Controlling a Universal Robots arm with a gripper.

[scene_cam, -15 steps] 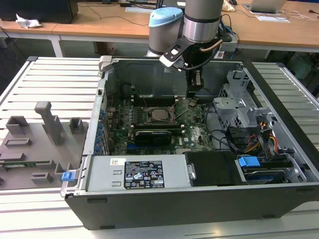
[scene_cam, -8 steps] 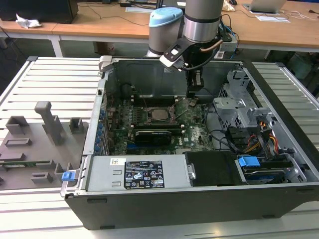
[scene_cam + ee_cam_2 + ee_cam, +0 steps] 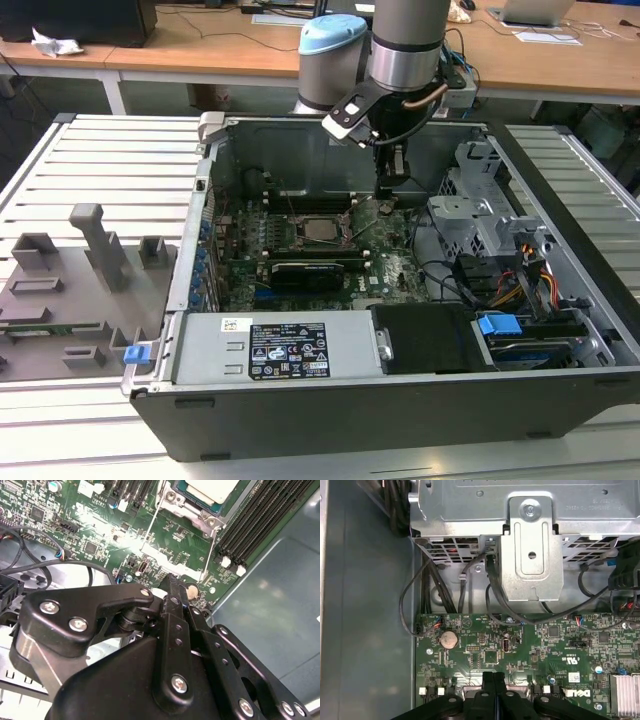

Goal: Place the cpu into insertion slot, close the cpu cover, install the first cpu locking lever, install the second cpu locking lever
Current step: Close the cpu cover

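Cpu (image 3: 322, 228) seated in the socket near the middle of the green board (image 3: 390, 270), with the claw (image 3: 388, 192) clenched just beside the socket.

In the exterior view the chip is seen inside the open computer case (image 3: 300, 150), beside the cpu cover (image 3: 297, 230), which is tilted up; the claw is held at the board on the socket's side toward the exterior view's right. In the second wrist view the chip's pale top (image 3: 210, 487) is left bare by the open metal cover (image 3: 200, 512), two thin wire levers (image 3: 150, 527) are seen along the socket's sides, and the black fingers (image 3: 172, 597) are pressed together close to the board; nothing is pinched between them. In the first wrist view the clenched claw (image 3: 493, 676) is seen over the board (image 3: 530, 645), a coin cell (image 3: 448, 639) is found near it, and a metal drive cage (image 3: 530, 545) with cables (image 3: 410, 610) is set past the board's edge.
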